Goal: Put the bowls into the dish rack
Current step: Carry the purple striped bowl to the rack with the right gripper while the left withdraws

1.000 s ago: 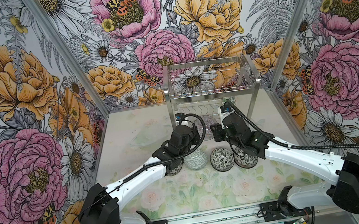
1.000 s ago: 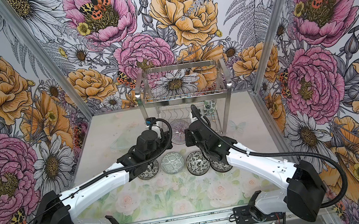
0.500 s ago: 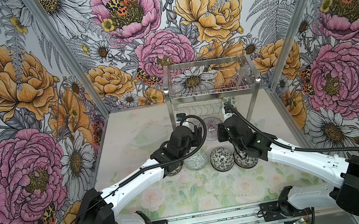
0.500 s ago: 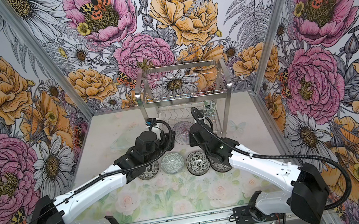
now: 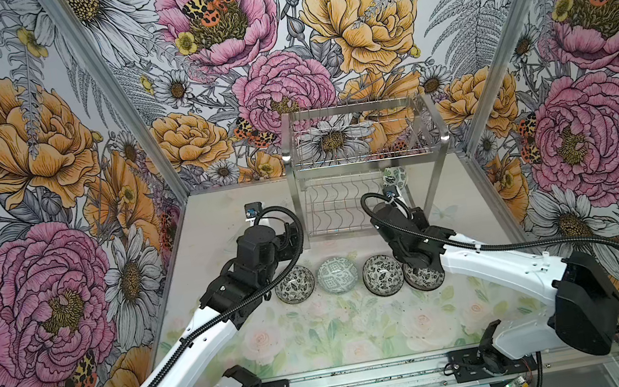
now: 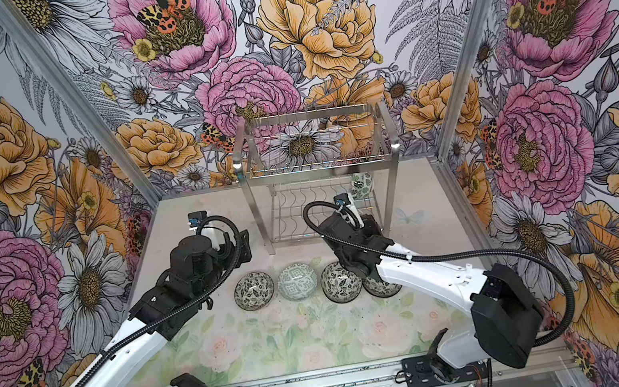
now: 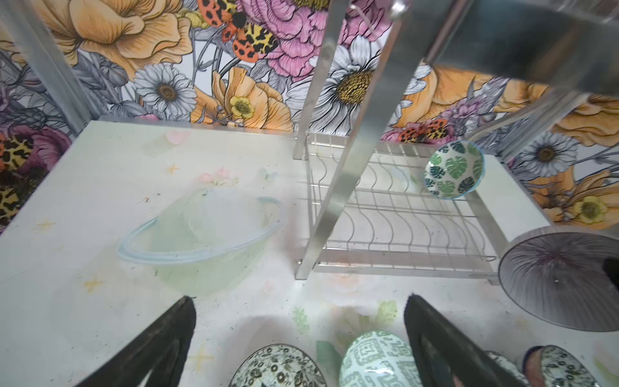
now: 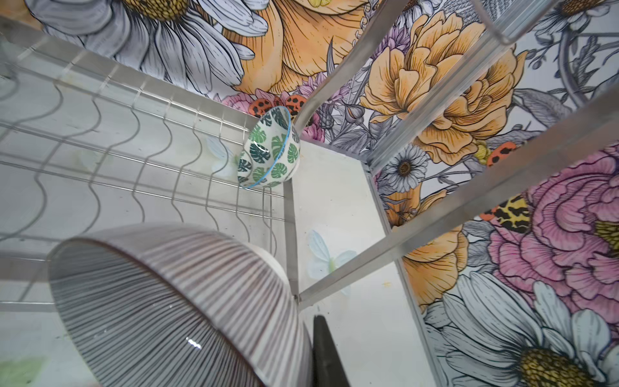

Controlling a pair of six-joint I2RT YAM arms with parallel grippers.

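Note:
The dish rack (image 5: 364,154) stands at the back of the table. A green-leaf bowl (image 5: 395,177) leans on edge at the right end of its wavy lower shelf (image 8: 100,160). My right gripper (image 8: 313,338) is shut on the rim of a grey striped bowl (image 8: 174,301), held tilted just in front of that shelf; one finger is hidden inside the bowl. My left gripper (image 7: 301,321) is open and empty, above a black-white floral bowl (image 7: 278,367) and a green geometric bowl (image 7: 378,358). The striped bowl (image 7: 562,278) shows off to one side in the left wrist view.
Several bowls lie in a row on the table in front of the rack: floral (image 5: 295,284), geometric (image 5: 337,275), floral (image 5: 383,274), and one (image 5: 424,275) partly under the right arm. The rack's flat leg (image 7: 338,187) rises close ahead of the left gripper. Metal posts frame the table.
The left gripper has opened, let go of the striped bowl and drawn back to the left. The right gripper has shut on that bowl and carried it right, toward the rack's right end.

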